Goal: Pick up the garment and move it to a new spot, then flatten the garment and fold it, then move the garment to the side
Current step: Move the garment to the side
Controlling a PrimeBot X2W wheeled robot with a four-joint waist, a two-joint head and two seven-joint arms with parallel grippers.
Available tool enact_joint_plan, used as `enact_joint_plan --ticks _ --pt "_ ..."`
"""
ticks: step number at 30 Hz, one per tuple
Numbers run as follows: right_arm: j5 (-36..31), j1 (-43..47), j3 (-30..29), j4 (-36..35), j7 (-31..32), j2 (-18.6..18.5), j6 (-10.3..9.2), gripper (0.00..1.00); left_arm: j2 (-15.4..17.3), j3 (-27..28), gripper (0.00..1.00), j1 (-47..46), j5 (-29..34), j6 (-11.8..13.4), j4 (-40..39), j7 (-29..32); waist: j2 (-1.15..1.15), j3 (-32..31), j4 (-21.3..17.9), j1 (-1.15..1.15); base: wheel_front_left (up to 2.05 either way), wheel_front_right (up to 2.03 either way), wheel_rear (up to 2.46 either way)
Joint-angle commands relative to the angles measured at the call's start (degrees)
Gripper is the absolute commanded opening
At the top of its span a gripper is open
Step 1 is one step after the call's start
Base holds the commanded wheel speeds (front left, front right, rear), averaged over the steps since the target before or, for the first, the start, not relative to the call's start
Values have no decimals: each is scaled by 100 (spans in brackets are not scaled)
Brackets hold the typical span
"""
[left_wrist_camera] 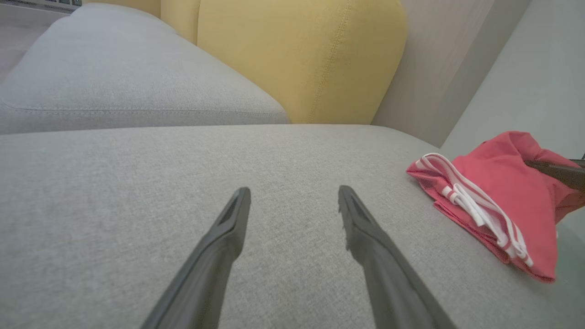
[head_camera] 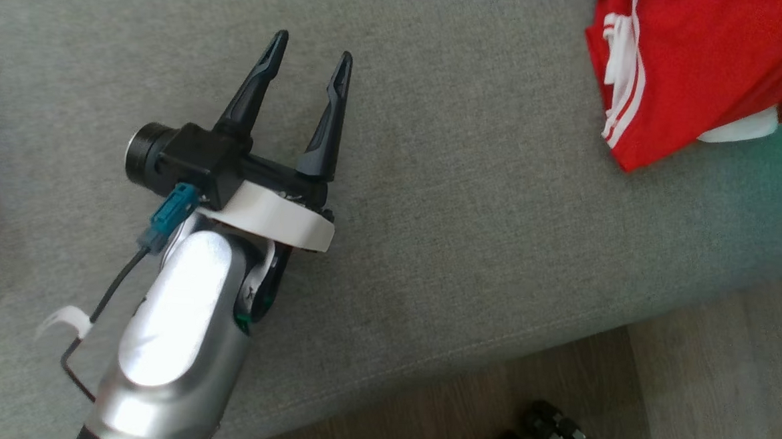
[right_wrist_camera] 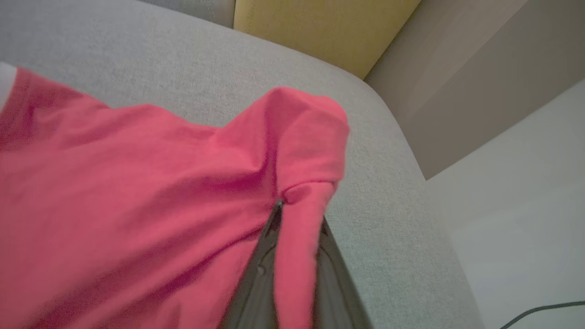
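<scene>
Nearest to the robot, at 5 o'clock in the head view, a strip of wooden floor [head_camera: 724, 371] runs along the front edge of the grey sofa seat [head_camera: 466, 183]. The silver left forearm [head_camera: 171, 328] rises from 7 o'clock. The left gripper [head_camera: 314, 45] hangs over the bare seat with its 2 dark fingers pointing toward 12 o'clock. Its jaws stand wide apart and hold nothing. In the left wrist view the grey seat fabric shows in the gap between the fingers.

The garment [head_camera: 693, 75], a red piece with white stripes along 1 edge, lies on the same seat at 2 o'clock from the left gripper, well apart from it. It runs out of the head view at the top right corner. It is bunched and partly doubled over, not flat. In the left wrist view it sits at 3 o'clock, near the end of the seat. There 1 dark finger [left_wrist_camera: 562, 172] of the right gripper comes in from the picture's edge and reaches into the cloth.

In the right wrist view the right gripper [right_wrist_camera: 299, 214] has its jaws closed on a fold of the garment. The red cloth passes between the 2 fingers and stands up in a small peak at 12 o'clock from the tips. The rest spreads toward 9 o'clock over the seat.

Farthest, in the left wrist view, a second grey cushion [left_wrist_camera: 114, 77] lies at 10 o'clock, and a yellow back cushion [left_wrist_camera: 297, 59] stands behind the seat at 12 o'clock.
</scene>
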Motion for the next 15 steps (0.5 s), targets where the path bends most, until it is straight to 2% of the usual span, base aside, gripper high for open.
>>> enact_joint_plan --ticks 1,5,6,7,8,15 --pt "-123 -17 -54 -199 -61 -231 -3 0 42 94 100 -82 6 27 -252 -30 0 145 -70 -2 0 0 0" --pt "-192 52 -218 -279 -77 -241 -3 0 42 139 100 -75 0 35 -326 -30 0 204 -47 -2 0 0 0" --pt "-219 70 -241 -299 -91 -246 -3 33 42 153 100 -63 1 31 -330 -30 0 207 -35 -2 0 0 0" --pt "-239 87 -257 -314 -88 -235 -3 95 42 166 100 -51 -3 29 -330 -30 0 203 -22 -2 0 0 0" --pt "-256 110 -250 -326 -43 -214 -3 100 42 176 100 -37 -10 28 -330 -30 0 191 -10 -2 0 0 0" --pt "-358 249 -304 -652 62 -141 -3 100 41 168 100 66 -164 91 -333 -30 0 2 99 -2 0 0 0"
